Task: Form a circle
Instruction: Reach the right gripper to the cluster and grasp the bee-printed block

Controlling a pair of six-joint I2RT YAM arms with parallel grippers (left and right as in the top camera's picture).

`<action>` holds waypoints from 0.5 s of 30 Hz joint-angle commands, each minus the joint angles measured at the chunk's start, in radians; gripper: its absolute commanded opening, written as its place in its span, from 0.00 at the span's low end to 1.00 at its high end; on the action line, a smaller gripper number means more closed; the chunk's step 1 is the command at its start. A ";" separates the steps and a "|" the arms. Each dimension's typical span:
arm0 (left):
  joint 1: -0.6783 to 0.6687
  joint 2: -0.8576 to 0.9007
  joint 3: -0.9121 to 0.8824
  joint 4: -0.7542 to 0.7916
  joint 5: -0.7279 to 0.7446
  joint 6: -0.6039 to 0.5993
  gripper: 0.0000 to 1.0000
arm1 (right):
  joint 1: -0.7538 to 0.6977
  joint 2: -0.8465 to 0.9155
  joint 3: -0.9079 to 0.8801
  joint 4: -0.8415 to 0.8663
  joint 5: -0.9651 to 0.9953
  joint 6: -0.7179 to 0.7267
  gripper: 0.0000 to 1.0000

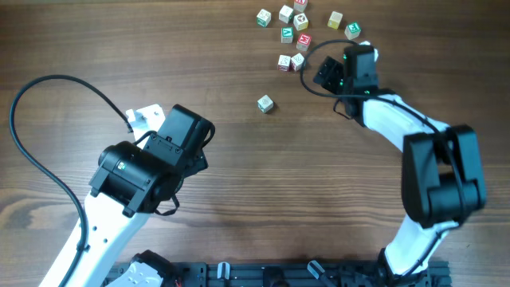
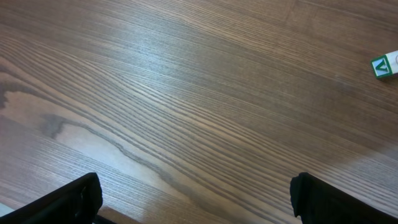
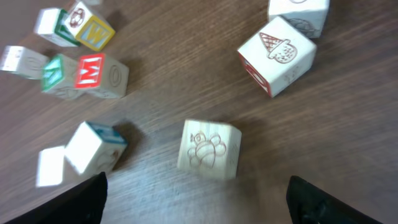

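Several small letter cubes (image 1: 301, 21) lie loosely clustered; left pincer (image 2: 196, 183) and right pincer (image 3: 198, 183) gape empty.

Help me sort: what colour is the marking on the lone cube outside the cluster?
Green on white; the lone cube shows best in the left wrist view.

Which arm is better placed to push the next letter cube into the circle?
Probably right. Its open fingers hang beside the cluster of small wooden letter cubes, one pale cube just ahead of them. The left arm sits far off.
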 commanded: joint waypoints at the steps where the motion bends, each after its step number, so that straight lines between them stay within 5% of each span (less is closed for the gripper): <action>1: 0.003 -0.007 -0.005 -0.001 -0.003 0.005 1.00 | 0.008 0.073 0.094 -0.010 0.109 0.007 0.88; 6: 0.003 -0.007 -0.005 -0.001 -0.003 0.005 1.00 | 0.008 0.091 0.105 -0.008 0.177 -0.008 0.74; 15: 0.003 -0.007 -0.005 -0.001 -0.003 0.005 1.00 | 0.011 0.126 0.105 -0.025 0.090 -0.070 0.73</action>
